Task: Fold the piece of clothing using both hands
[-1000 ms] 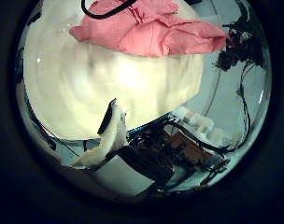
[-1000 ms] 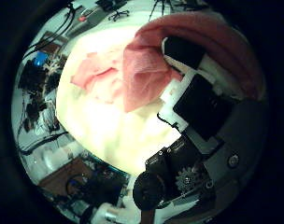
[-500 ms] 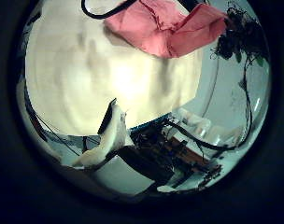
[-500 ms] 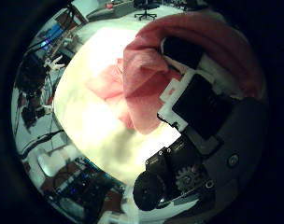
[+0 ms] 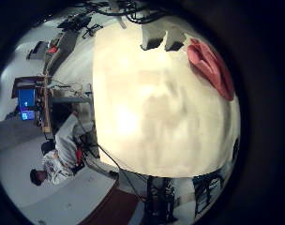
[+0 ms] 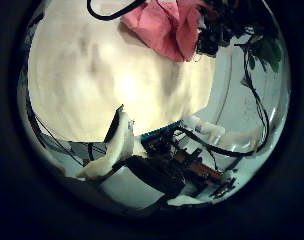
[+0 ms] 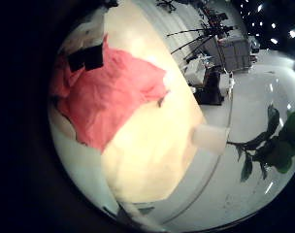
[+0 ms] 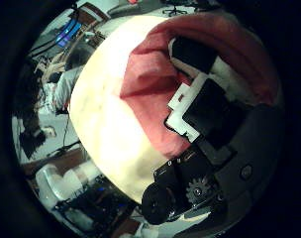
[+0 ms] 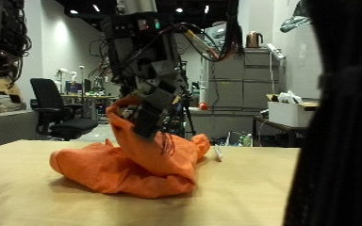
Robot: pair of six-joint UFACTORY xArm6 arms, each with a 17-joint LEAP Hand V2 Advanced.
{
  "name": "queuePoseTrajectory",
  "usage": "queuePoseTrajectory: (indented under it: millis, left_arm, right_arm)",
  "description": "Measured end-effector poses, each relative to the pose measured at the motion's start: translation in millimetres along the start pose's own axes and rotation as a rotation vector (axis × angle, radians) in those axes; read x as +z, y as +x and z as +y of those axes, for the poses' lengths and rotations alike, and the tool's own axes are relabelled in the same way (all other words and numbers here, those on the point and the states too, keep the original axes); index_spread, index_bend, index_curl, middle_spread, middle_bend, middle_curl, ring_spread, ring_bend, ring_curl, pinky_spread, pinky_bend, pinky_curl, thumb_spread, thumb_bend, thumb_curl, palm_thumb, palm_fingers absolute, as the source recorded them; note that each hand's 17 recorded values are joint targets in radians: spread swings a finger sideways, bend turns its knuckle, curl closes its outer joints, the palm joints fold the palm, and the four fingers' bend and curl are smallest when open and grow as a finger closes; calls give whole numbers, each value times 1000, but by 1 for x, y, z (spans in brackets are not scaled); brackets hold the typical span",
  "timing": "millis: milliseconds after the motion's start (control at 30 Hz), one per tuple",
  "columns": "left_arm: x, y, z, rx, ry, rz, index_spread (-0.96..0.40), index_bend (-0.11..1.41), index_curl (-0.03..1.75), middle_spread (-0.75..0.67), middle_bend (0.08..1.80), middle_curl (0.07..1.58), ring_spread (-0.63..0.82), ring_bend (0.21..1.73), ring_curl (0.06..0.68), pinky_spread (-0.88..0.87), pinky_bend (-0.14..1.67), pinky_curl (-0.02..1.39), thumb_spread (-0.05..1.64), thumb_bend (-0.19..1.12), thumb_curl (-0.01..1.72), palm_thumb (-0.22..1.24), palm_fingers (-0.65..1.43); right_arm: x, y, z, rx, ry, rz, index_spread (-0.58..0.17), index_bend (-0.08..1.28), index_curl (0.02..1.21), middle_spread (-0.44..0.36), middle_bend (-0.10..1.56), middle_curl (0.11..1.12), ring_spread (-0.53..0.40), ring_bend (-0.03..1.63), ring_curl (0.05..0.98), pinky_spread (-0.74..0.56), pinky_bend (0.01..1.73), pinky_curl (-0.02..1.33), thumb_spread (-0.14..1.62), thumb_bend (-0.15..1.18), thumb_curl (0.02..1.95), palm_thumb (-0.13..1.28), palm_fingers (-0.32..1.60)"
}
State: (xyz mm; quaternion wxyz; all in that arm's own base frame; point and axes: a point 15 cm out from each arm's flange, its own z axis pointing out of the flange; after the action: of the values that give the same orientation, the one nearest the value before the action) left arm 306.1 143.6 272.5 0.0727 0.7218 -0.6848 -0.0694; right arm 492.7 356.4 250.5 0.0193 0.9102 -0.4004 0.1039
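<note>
An orange piece of clothing [image 9: 138,165] lies bunched on the light wooden table [image 9: 294,188]. One part of it is drawn up to my right hand [image 9: 150,99], which hangs over the heap. In the right thumb side palm view the cloth [image 8: 150,94] wraps over that hand's curled fingers [image 8: 195,99], so the hand is shut on it. The right little finger side view shows the rest of the garment [image 7: 104,92] spread on the table below. My left hand [image 6: 117,145] is well away from the clothing [image 6: 167,25], with two fingertips and the thumb showing and nothing in it.
A dark blurred upright [image 9: 332,122] stands close in front at the table's side. Beyond the table's edge are a potted plant [image 7: 269,146], an office chair [image 9: 49,108] and cabinets [image 9: 231,94]. A white object [image 7: 211,139] sits at the table's rim.
The right palm view has shifted, so my right hand has moved. The clothing now sits farther off at the edge of the left palm view. My right hand has kept its hold on the cloth.
</note>
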Motion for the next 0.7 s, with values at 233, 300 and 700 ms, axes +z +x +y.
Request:
queuePoseTrajectory:
  millis: [233, 300, 700]
  left_arm:
    - [1, 1, 1, -5, 1, 2, 150, 146, 240, 363, 189, 289, 525, 499, 223, 472, 391, 316, 1141, -19, 322, 512, -28]
    - [2, 1, 1, -5, -1, 3, 150, 148, 243, 363, 188, 290, 525, 499, 223, 472, 390, 316, 1141, -19, 322, 512, -27]
    - [5, 11, -1, 7, -7, 5, 143, 154, 253, 362, 186, 290, 525, 497, 220, 472, 388, 314, 1140, -19, 321, 513, -24]
  right_arm:
    - [38, -20, -6, -9, -26, -54, -321, 851, 872, -173, 1122, 792, -245, 1276, 611, -397, 1175, 620, 1241, -17, 473, 858, 1115]
    - [45, -20, -5, -12, -36, -55, -357, 648, 819, -197, 999, 746, -275, 1259, 592, -490, 1169, 596, 1267, -16, 458, 842, 831]
    - [0, -24, -10, -35, 49, -242, -471, 165, 486, -160, 389, 461, -92, 820, 375, -125, 942, 454, 1388, -4, 407, 821, -96]
